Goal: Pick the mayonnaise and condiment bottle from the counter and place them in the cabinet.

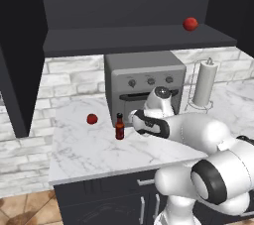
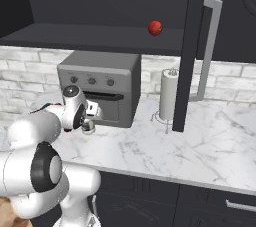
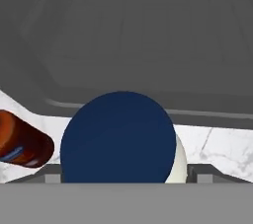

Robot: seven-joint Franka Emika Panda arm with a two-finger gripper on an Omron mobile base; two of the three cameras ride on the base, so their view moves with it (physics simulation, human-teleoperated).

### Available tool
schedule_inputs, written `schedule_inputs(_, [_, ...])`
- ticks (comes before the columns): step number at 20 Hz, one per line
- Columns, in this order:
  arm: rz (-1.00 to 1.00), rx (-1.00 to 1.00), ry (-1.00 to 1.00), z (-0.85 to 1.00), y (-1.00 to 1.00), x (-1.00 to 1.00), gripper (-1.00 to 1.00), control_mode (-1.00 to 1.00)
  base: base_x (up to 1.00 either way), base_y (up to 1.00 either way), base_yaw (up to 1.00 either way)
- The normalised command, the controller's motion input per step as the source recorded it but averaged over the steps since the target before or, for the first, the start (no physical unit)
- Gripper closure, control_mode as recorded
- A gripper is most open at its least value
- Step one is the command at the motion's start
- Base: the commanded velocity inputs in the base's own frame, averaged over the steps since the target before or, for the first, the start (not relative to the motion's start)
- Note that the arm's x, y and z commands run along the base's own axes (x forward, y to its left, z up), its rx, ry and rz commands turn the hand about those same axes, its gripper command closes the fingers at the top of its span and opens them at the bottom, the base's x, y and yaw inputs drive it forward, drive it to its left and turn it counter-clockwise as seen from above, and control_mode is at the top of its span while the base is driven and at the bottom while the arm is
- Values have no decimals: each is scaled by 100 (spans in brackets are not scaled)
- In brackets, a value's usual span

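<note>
The mayonnaise (image 3: pixel 118 136) stands on the counter (image 1: pixel 99 154) in front of the toaster oven; its dark blue lid looms large in the hand view. My gripper (image 3: pixel 126 176) reaches down over it, one finger pressed against each side of the jar. In the left base view the hand (image 1: pixel 138 121) hides the jar. The condiment bottle (image 1: pixel 119 127) stands upright just left of the hand, apart from it, and shows as a red-brown shape (image 3: pixel 22 146) at the left of the hand view. The cabinet (image 1: pixel 139 40) hangs above with its wide shelf open.
A grey toaster oven (image 1: pixel 144 83) stands right behind the jar. A paper-towel roll (image 1: pixel 204 87) is to its right. One tomato (image 1: pixel 92 118) lies on the counter at left, another (image 1: pixel 190 24) on the cabinet shelf. An open cabinet door (image 2: pixel 192 46) hangs at right.
</note>
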Motion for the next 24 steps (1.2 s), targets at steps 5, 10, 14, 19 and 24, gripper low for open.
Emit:
schedule_inputs(5, [0,-2,-15,84,13,-24,100,-100,0,0,0])
schedule_inputs(10, [-1,0,-3,78,0,0,100,-100,0,0,0])
schedule_inputs(14, [-1,5,0,78,0,0,100,-100,0,0,0])
schedule_inputs(19, [-3,2,0,77,0,0,100,-100,0,0,0])
schedule_inputs(24, [-6,0,0,61,3,-2,100,-100,0,0,0])
